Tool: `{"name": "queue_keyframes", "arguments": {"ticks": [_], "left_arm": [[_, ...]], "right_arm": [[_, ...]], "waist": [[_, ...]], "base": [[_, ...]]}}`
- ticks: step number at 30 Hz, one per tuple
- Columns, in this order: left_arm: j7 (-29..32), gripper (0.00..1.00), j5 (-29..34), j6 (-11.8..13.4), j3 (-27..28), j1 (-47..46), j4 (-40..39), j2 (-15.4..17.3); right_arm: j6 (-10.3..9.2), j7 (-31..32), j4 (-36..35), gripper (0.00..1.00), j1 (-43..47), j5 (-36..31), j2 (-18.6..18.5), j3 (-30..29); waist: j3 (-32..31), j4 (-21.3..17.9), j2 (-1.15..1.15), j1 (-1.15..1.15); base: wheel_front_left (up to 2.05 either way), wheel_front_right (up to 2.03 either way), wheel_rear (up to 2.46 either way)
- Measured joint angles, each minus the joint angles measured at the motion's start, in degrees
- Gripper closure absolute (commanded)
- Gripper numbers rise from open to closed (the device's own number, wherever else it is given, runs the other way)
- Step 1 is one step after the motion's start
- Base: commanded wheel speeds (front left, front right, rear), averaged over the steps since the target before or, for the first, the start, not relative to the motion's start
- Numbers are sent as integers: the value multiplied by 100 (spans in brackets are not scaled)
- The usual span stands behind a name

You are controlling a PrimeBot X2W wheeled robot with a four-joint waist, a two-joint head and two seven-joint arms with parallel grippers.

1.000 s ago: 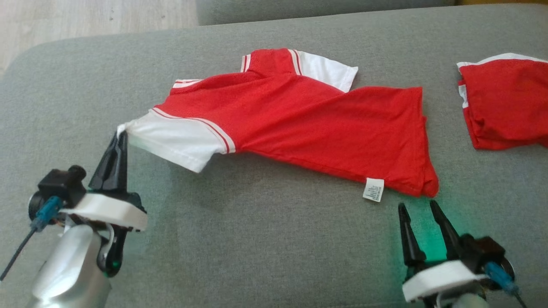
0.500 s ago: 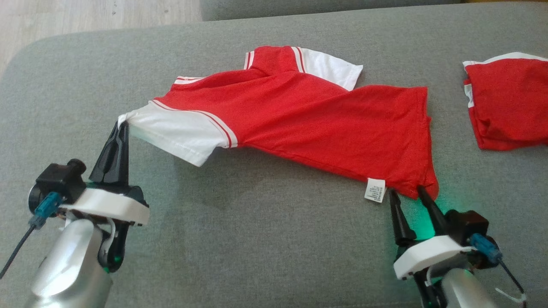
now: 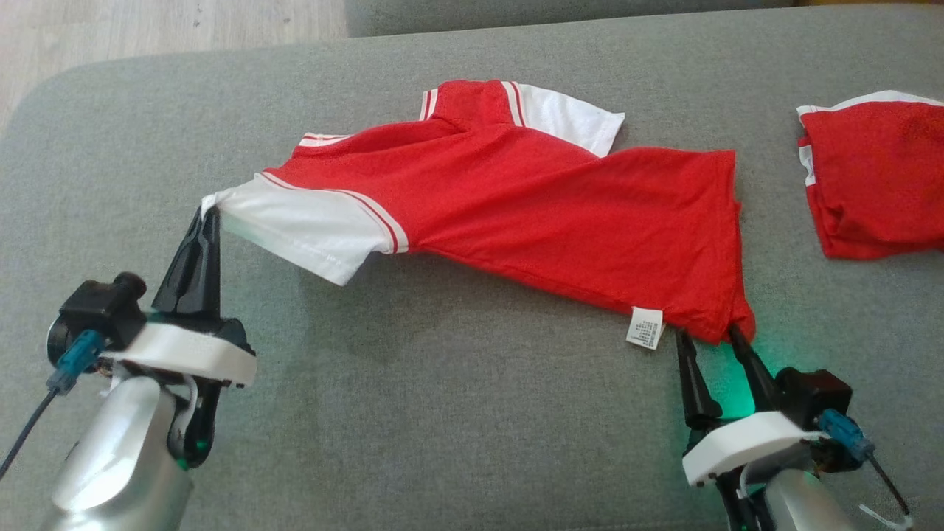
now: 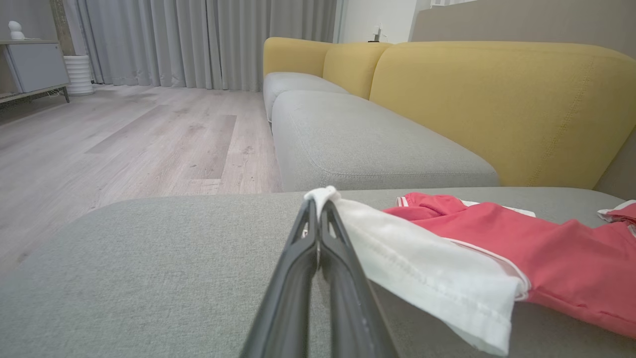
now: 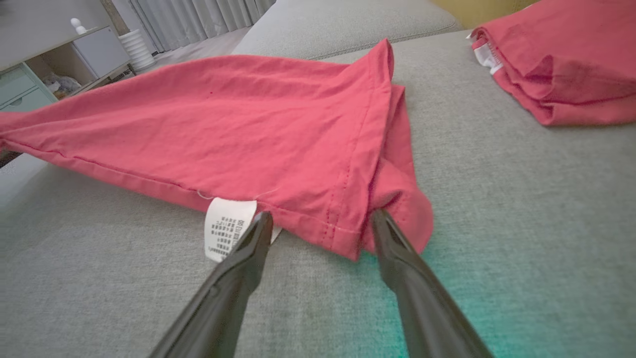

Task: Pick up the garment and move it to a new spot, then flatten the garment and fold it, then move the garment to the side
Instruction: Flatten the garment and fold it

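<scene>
A red shirt (image 3: pixel 516 214) is spread, partly rumpled, across the middle of the grey sofa seat (image 3: pixel 442 428). The tip of its white sleeve (image 3: pixel 302 228) is pinched by the left gripper (image 3: pixel 209 220), whose fingers are pressed together on the cloth. The sleeve is raised slightly off the seat. The right gripper (image 3: pixel 706 335) is held with its fingers spread apart at the shirt's lower hem corner, which is straddled by the two fingertips but not clamped. One finger is placed just beside the white care label (image 3: pixel 644 327), the other against the bunched red corner. A second red garment (image 3: pixel 877 177), folded, is laid well apart at the right end of the seat. A yellow backrest (image 4: pixel 497 99) and wooden floor (image 4: pixel 124 139) are seen beyond.
</scene>
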Motion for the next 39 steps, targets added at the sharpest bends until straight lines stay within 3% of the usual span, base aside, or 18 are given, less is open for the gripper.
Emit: {"name": "queue_keyframes", "arguments": {"ticks": [4, 7, 11, 12, 13, 14, 19, 26, 30, 35, 39], "left_arm": [[2, 100, -55, 1, -5, 0, -19, 8], [9, 100, -55, 2, -14, 0, -57, 9], [9, 100, -56, 8, -22, 0, -64, 23], [10, 100, -56, 8, -25, 0, -65, 25], [10, 100, -56, 8, -27, 0, -65, 25], [11, 100, -56, 9, -27, 0, -66, 27], [34, 100, -204, 5, -3, 1, -136, 19], [137, 100, -665, -162, 109, -164, -692, -99], [533, 100, -929, -229, -13, -795, -942, -152], [917, 100, -1185, -261, -65, -1548, -1214, -180], [1202, 100, -1324, -304, -116, -2343, -1380, -215]], "right_arm": [[0, 0, 71, 16, -10, 79, 0, 80], [0, 0, 142, 20, -43, 126, 0, 116], [0, 0, 134, 55, -65, 118, 0, 120], [0, 0, 118, 67, -65, 116, 0, 114], [0, 0, 90, 91, -65, 109, 0, 107], [0, 0, 67, 100, -65, 71, 0, 99], [0, 0, -210, 100, -41, -74, 0, -100], [0, 0, -1703, 100, -63, -359, 1, -765], [-1, 0, -2105, 100, -355, -700, -8, -1002], [0, -1, -2310, 100, -1065, -849, -252, -1073], [0, -1, -2303, 100, -1854, -871, -656, -1117]], "waist": [[22, -1, 0, 0], [46, 13, 0, 0], [52, 23, 0, 0], [48, 24, 0, 0], [41, 24, 0, 0], [29, 23, 0, 0], [-111, 16, 0, 0], [-429, 94, 0, 0], [-687, 140, 0, 0], [-971, 170, 0, 0], [-1165, 214, 0, 0]], "base": [[0, 0, 0], [0, 0, 0], [0, 0, 0], [0, 0, 0], [0, 0, 0], [0, 0, 0], [0, 0, 0], [0, 0, 0], [0, 0, 0], [0, 0, 0], [0, 0, 0]]}}
